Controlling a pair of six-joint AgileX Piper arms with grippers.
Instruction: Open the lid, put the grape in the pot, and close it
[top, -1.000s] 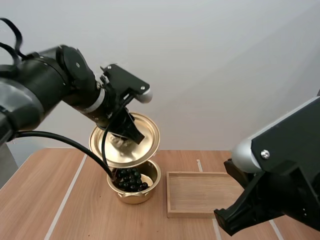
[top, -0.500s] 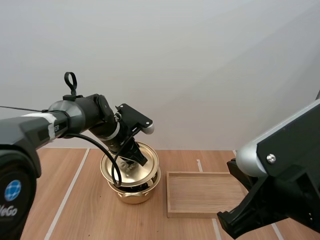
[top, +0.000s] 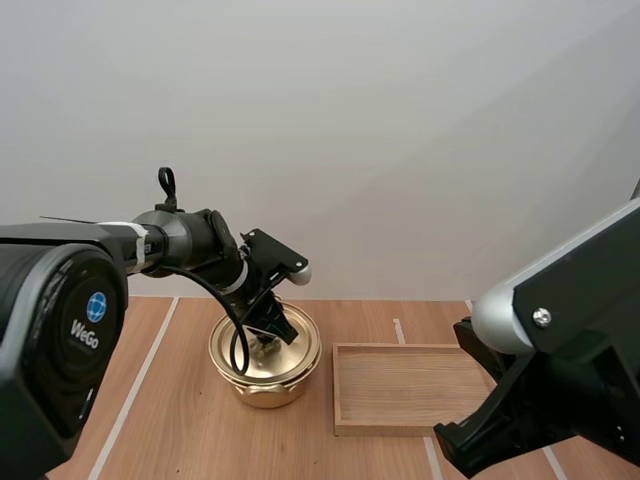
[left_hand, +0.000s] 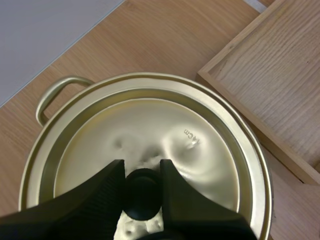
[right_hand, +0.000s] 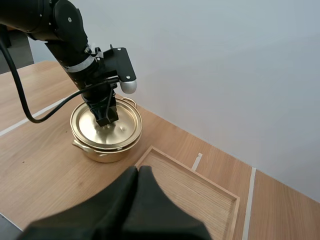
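Slightly askew on the pot lies the gold lid. In my left wrist view the pot's rim shows only as a sliver to the right of the lid, and one loop handle of the pot shows past it. My left gripper meets the lid from above. Its two black fingers are clamped on the dark knob at the lid's middle, one on each side and both touching it. The lid's polished face carries a small printed mark near the knob and a blurred reflection of the fingers.

Seen from the high view, the pot stands on the wooden table, close to the far edge and somewhat left of the middle. My left arm reaches over it from the left. Pale lines run across the table from the far edge toward the near one, one of them passing left of the pot.

Just beside the pot, on its right, a shallow wooden tray lies flat, with a narrow strip of table between the two.

My right gripper hangs over the near side of the tray, well apart from the pot. Its fingers are pressed together into one dark wedge and hold nothing.
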